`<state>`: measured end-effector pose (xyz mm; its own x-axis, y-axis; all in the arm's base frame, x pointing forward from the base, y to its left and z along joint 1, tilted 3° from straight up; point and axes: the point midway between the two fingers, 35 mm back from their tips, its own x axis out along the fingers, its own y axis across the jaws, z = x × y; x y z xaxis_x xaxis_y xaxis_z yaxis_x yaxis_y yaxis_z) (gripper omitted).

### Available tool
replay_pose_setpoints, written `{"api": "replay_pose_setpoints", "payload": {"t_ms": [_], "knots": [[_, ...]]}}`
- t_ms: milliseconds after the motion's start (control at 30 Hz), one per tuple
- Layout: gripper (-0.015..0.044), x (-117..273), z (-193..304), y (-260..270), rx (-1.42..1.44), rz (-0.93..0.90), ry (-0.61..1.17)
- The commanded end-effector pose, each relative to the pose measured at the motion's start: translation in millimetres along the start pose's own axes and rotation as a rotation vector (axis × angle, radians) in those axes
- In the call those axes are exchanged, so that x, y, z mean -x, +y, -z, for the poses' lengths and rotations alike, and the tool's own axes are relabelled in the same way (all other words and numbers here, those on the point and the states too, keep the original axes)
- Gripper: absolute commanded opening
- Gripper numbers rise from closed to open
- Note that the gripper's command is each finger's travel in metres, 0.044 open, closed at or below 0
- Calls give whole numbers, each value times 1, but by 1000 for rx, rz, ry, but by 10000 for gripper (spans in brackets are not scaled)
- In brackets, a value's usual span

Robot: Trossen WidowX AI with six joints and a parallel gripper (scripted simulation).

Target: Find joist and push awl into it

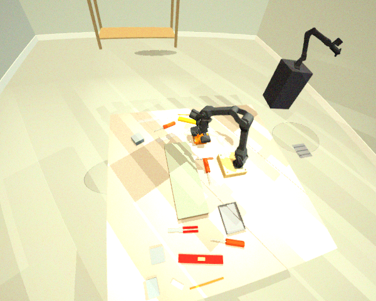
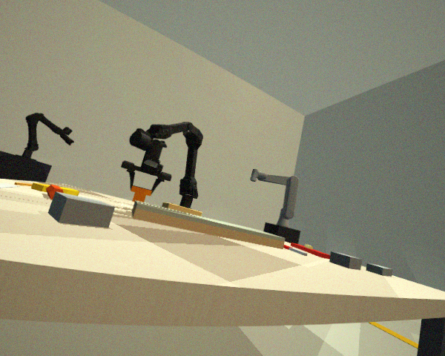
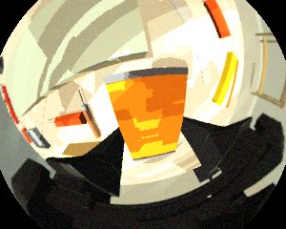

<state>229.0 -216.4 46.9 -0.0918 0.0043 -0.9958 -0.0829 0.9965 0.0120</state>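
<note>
- Top view has the black parallel-jaw gripper [image 1: 200, 135] [image 2: 142, 189] [image 3: 151, 122] beside the far end of the long, pale green floor panel [image 1: 182, 185] [image 2: 215, 225] [image 3: 100, 29].
- Its fingers are closed on the sides of an orange, block-shaped stud finder [image 1: 199, 140] [image 2: 140, 193] [image 3: 153, 110], one finger on each side. Whether the stud finder's underside is off the table cannot be told for certain.
- The stud finder is beside the panel, not over its middle, so grasping looks done and scanning looks like the next stage.
- No hole can be made out in the panel, and nothing visible marks where the joist lies.
- Left to do, as I judge it: find the joist, set the stud finder in the tray, take up the awl and make one straight push down.
- A slim, brown-handled tool with a thin metal shaft [image 1: 209, 158] [image 3: 91, 121] is probably the awl. It lies outside the grip, between the panel and the arm's base, close to an orange-handled tool with a thin shaft [image 1: 206, 165] [image 3: 71, 119]; the two could be confused when picking.
- As for containers, the shallow rectangular tray with a dark rim and pale grey floor [image 1: 240, 216] [image 3: 40, 138] is the only one I can identify. It sits apart from the panel, near its other end.
- Nothing can be seen inside the tray, so the stud finder's delivery remains undone.
</note>
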Motion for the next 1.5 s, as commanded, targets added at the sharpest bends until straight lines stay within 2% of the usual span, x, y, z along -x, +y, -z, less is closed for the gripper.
{"api": "replay_pose_setpoints", "payload": {"t_ms": [0,1467], "knots": [[0,2,-1,-4,10,9,1],[0,-1,-1,7,-14,256,1]]}}
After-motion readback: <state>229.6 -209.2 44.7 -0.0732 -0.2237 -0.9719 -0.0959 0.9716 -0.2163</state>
